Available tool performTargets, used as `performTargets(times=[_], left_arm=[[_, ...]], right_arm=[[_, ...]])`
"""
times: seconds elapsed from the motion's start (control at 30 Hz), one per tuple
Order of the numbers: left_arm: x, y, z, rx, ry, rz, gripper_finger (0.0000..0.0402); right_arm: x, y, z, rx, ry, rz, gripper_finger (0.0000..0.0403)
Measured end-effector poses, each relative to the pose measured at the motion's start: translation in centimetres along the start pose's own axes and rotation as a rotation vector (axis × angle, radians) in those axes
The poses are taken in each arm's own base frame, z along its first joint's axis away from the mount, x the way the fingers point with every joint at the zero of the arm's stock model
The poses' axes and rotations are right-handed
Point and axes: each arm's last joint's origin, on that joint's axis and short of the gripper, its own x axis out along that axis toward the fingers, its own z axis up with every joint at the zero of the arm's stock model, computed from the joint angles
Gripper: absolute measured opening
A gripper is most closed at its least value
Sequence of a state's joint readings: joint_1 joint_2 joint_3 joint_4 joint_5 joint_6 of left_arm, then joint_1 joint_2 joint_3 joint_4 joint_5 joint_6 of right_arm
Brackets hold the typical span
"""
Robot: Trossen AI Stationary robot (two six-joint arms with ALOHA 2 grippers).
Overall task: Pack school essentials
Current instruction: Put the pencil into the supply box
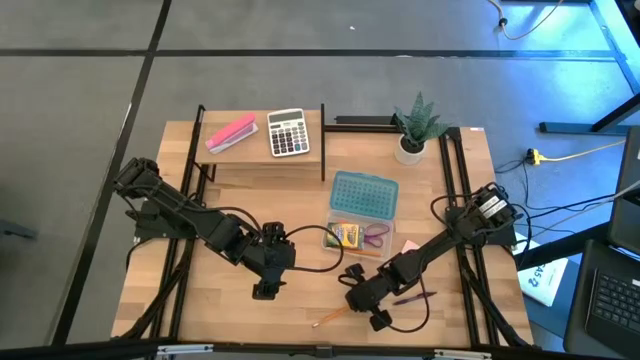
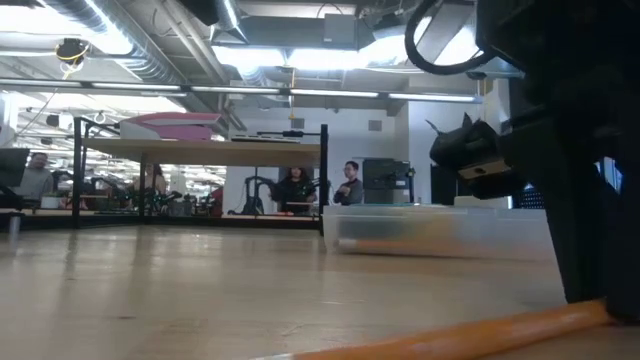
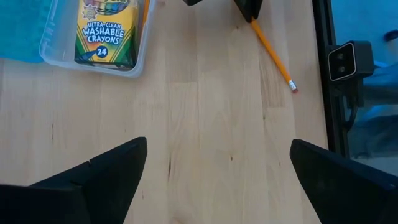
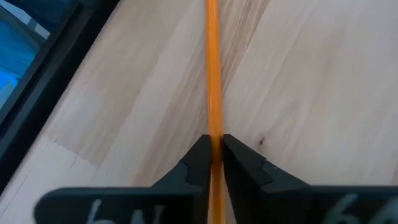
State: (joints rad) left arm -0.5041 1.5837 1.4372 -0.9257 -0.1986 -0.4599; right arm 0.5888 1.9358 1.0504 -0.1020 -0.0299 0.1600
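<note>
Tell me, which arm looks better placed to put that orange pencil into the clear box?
The right. Its gripper already has its fingers closed on the orange pencil, near the table's front edge. The left gripper hangs open and empty over bare wood, beside the clear box holding the crayon box.

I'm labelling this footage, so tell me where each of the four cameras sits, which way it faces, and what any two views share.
High view: overhead, looking straight down on the table and both arms.
Low view: at tabletop height, looking across into the room; a dark arm looms right, an orange pencil lies in front.
Left wrist view: looks past the open left pincer at the crayon box.
Right wrist view: looks along the right pincer, shut on the orange pencil.
Shared: both wrist views show that pencil.
</note>
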Motion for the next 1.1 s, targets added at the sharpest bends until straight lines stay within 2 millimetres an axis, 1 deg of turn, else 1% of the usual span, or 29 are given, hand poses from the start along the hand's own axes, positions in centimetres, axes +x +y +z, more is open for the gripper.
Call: performTargets(times=[0.17, 0.37, 0.43, 0.77, 1.1], left_arm=[[0.0, 0.0, 0.0, 0.000, 0.000, 0.000, 0.0390], [0.0, 0.0, 0.0, 0.004, 0.000, 0.000, 0.0390], [0.0, 0.0, 0.0, 0.010, 0.000, 0.001, 0.0390], [0.0, 0.0, 0.0, 0.026, 0.000, 0.002, 0.0390], [0.0, 0.0, 0.0, 0.026, 0.000, 0.002, 0.0390]], right_arm=[[-0.1, 0.0, 0.1, 0.048, 0.020, 0.032, 0.0066], [-1.5, 0.1, 1.2, 0.065, 0.204, 0.028, 0.0067], [-2.0, 0.2, 1.8, 0.079, 0.237, 0.024, 0.0064], [-2.2, 0.2, 1.9, 0.123, 0.248, 0.016, 0.0061], [-2.2, 0.2, 2.0, 0.095, 0.245, 0.025, 0.0061]])
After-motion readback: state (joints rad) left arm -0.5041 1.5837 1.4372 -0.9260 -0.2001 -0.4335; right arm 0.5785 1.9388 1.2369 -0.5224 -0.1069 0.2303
